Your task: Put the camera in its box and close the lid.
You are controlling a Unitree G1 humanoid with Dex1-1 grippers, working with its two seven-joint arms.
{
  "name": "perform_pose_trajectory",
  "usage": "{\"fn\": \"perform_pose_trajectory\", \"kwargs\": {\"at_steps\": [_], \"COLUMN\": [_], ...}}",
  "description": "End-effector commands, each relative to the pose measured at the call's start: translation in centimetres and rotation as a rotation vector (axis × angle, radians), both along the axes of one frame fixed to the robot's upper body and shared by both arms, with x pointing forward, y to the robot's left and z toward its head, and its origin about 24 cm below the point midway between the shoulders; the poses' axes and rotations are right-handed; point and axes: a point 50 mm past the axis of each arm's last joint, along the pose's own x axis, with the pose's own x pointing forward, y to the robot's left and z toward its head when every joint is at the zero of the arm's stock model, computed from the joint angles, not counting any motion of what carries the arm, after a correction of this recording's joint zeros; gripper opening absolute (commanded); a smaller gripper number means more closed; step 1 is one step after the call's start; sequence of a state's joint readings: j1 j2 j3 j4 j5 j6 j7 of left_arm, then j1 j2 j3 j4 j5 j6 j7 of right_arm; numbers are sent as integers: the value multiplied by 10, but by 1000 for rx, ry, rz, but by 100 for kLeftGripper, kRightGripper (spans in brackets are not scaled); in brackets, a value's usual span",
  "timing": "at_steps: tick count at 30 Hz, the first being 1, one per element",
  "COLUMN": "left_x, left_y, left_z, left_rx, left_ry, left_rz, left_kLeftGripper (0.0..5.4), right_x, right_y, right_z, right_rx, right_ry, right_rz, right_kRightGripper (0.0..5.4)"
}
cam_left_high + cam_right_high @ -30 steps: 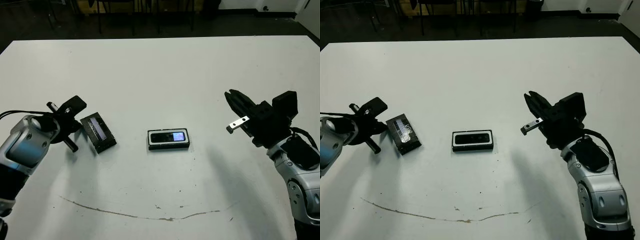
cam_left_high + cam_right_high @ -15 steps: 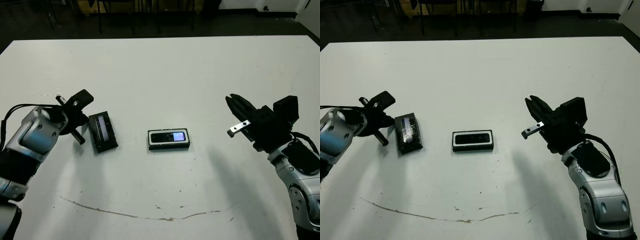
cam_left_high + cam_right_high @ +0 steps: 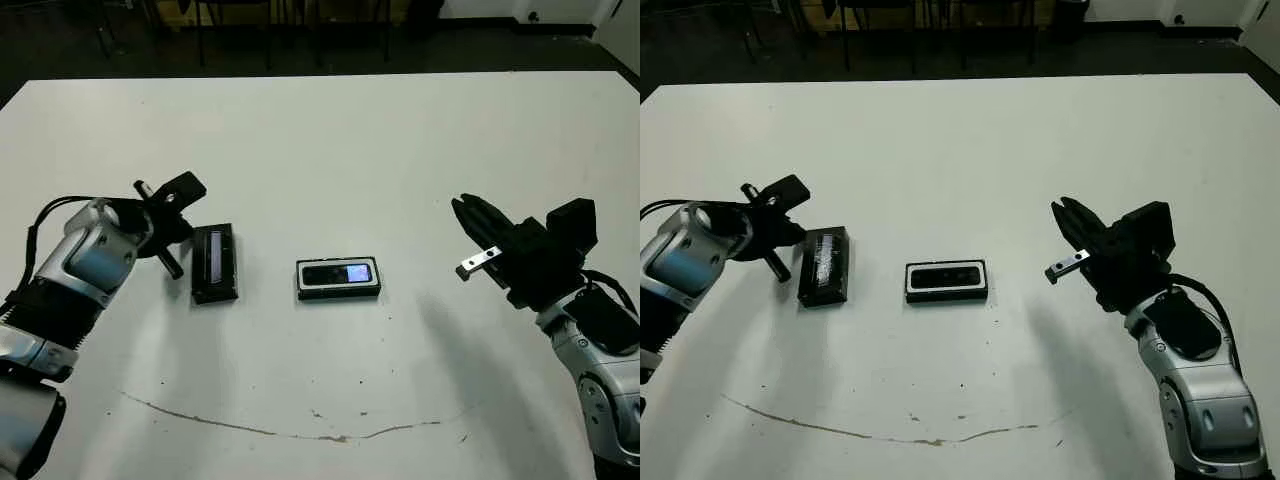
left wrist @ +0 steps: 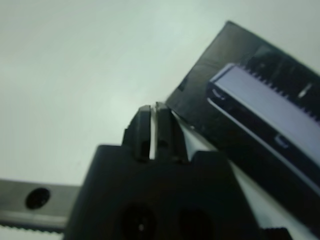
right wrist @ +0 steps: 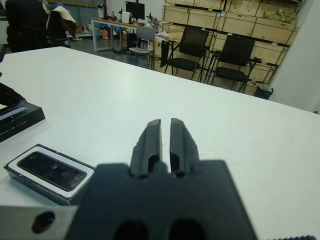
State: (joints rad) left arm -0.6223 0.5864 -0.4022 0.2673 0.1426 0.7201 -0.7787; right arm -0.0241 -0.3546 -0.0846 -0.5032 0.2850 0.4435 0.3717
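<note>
The camera, a slim black bar with a glossy front that catches a bluish reflection, lies inside the box, a white-lined black tray at the table's middle. The lid lies flat on the table to the box's left, its glossy panel facing up. My left gripper is shut and empty, and its fingertips rest against the lid's far left edge. My right gripper hovers shut and empty well to the right of the box.
A thin dark scratch line curves across the white table near its front. Chairs and stacked wooden crates stand beyond the table's far edge.
The left gripper has swung toward the table's middle against the lid, and the lid has turned from slanted to nearly straight and slid slightly toward the box. The right gripper has barely shifted.
</note>
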Motion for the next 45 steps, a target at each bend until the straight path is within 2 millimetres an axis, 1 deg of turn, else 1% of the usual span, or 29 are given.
{"fn": "perform_pose_trajectory", "kwargs": {"at_steps": [1, 6, 11, 16, 21, 26, 28, 33, 40, 43, 45], "left_x": [-3, -6, -10, -11, -10, -7, -6, -9, -21, -29, -35], "left_y": [-7, -16, -24, -27, -20, 0, 8, 23, 27, 26, 23], "left_z": [-6, -5, -4, -2, 0, 8, 13, 30, 61, 77, 87], "left_rx": [-18, -41, -76, -74, -48, -19, -8, -61, -163, -262, -328], "left_ry": [39, 41, 54, 38, 21, -29, -51, -93, -169, -251, -340], "left_rz": [-48, -104, -121, -143, -97, -7, 10, 39, 1, -35, -20], "left_kLeftGripper": [0, 0, 0, 0, 0, 0, 0, 0, 0, 0, 0], "right_x": [0, 0, 1, 2, 1, 2, 3, 5, 8, 9, 8], "right_y": [-3, -2, -2, -2, -2, -2, -2, -1, 1, 1, 2], "right_z": [-4, -5, -5, -5, -7, -8, -8, -8, -10, -13, -13], "right_rx": [-21, -11, -17, -19, -3, -2, -9, -20, -16, 6, -7], "right_ry": [25, 32, 30, 36, 36, 41, 40, 42, 39, 54, 53], "right_rz": [-14, -12, -10, -15, -15, -15, -18, -7, 15, 21, 20], "right_kRightGripper": [2, 2, 2, 2, 2, 2, 2, 2, 2, 2, 2]}}
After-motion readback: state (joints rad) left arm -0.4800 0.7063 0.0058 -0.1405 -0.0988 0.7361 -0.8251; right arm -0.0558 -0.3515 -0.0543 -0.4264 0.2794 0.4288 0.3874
